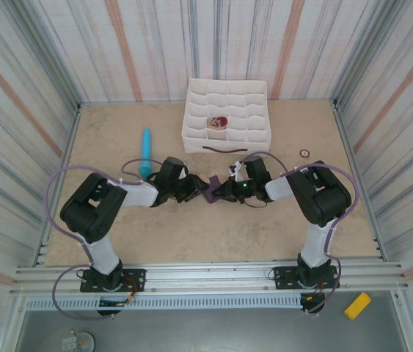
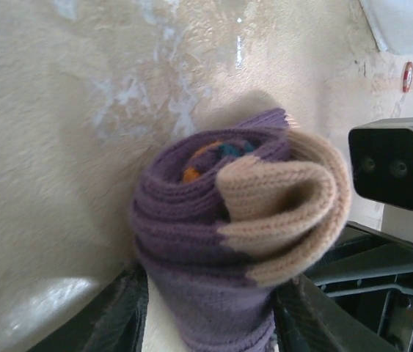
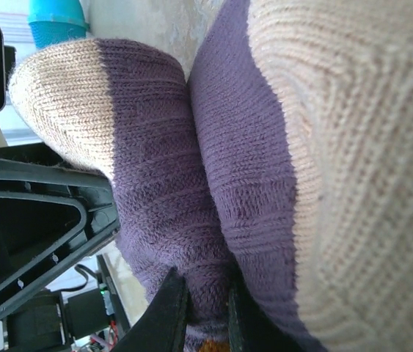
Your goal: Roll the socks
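Step in hand, as I read it: closing off the roll, both arms meeting on it at table centre. Next move prob calls for one side to anchor the coil while the other draws the beige cuff further over it so the bundle locks. Needs a firm pinch on cuff only, not the whole coil, or it unwinds.

R gripper: fingers pressed nearly together, pinching a thin fold of purple knit at the 6 o'clock edge of its wrist view.

L gripper: fingers partly spread, one on each flank of the bundle's base at 7 and 5 o'clock. Pads look to be against the fabric. Can't tell if they squeeze it yet.

Dark-purple and beige knit sock roll: purple layers coiled, a spot of orange/blue showing in the core, beige cuff wrapped over the 3 o'clock side. It sits btwn the two grippers, low over the tan table. Can't tell if it rests on the surface.

Outward, top view:
- Light-blue cylinder lies at approx 10 o'clock of the roll, apart from it.
- White fabric compartment organiser sits at 12 o'clock, w/ a small reddish bundle in one front cell.
- Small ring at 2 o'clock, well apart.
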### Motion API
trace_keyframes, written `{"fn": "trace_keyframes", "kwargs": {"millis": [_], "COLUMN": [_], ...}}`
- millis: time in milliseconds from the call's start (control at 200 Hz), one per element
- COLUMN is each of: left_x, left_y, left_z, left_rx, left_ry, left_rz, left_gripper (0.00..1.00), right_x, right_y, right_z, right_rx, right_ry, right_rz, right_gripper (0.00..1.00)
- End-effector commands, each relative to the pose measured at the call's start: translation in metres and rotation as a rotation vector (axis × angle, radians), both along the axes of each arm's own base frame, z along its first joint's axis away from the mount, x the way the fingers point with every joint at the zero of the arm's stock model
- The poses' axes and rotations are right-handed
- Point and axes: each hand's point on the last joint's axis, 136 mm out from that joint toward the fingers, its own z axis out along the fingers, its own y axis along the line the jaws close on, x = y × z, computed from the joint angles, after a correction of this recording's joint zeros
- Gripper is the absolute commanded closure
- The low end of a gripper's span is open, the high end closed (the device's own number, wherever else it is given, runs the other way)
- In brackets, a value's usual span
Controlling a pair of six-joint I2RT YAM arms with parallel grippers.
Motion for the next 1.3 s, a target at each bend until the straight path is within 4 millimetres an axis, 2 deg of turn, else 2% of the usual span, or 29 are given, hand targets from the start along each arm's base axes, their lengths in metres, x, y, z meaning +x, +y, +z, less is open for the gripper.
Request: {"fn": "trace_keyframes", "kwargs": {"millis": [0, 150, 235, 281, 401, 586, 656, 741, 842, 1062, 1298], "left_x": [-0.003, -0.006, -0.007, -0.007, -0.008, -0.011, -0.013, -0.017, -0.023, -0.04, -0.055], "left_y": [-0.001, 0.003, 0.006, 0.008, 0.014, 0.027, 0.031, 0.038, 0.046, 0.061, 0.078], "left_z": [-0.018, -0.031, -0.034, -0.033, -0.029, -0.02, -0.017, -0.017, -0.017, -0.02, -0.023], "left_rx": [0.052, 0.08, 0.104, 0.112, 0.139, 0.169, 0.166, 0.156, 0.168, 0.176, 0.181], "left_ry": [0.054, 0.093, 0.106, 0.11, 0.11, 0.113, 0.118, 0.137, 0.149, 0.172, 0.191], "left_rz": [-0.007, 0.003, -0.001, -0.005, -0.007, 0.002, 0.007, 0.019, 0.025, 0.054, 0.078], "left_gripper": [0.6, 0.77, 0.87, 0.89, 0.91, 0.92, 0.92, 0.92, 0.92, 0.92, 0.92], "right_x": [-0.051, -0.042, -0.034, -0.03, -0.019, -0.01, -0.01, -0.01, -0.016, -0.023, -0.029], "right_y": [-0.054, -0.051, -0.049, -0.049, -0.044, -0.031, -0.022, -0.008, 0.011, 0.044, 0.068], "right_z": [-0.084, -0.068, -0.051, -0.041, -0.01, 0.029, 0.044, 0.06, 0.074, 0.073, 0.053], "right_rx": [-0.308, -0.31, -0.319, -0.328, -0.368, -0.496, -0.563, -0.656, -0.728, -0.836, -0.884], "right_ry": [0.319, 0.236, 0.156, 0.107, -0.038, -0.277, -0.398, -0.558, -0.706, -0.87, -0.923], "right_rz": [-0.118, -0.075, -0.049, -0.035, 0.006, 0.099, 0.145, 0.2, 0.263, 0.348, 0.406], "right_gripper": [1.0, 0.92, 0.85, 0.8, 0.69, 0.57, 0.41, 0.3, 0.27, 0.27, 0.35]}}
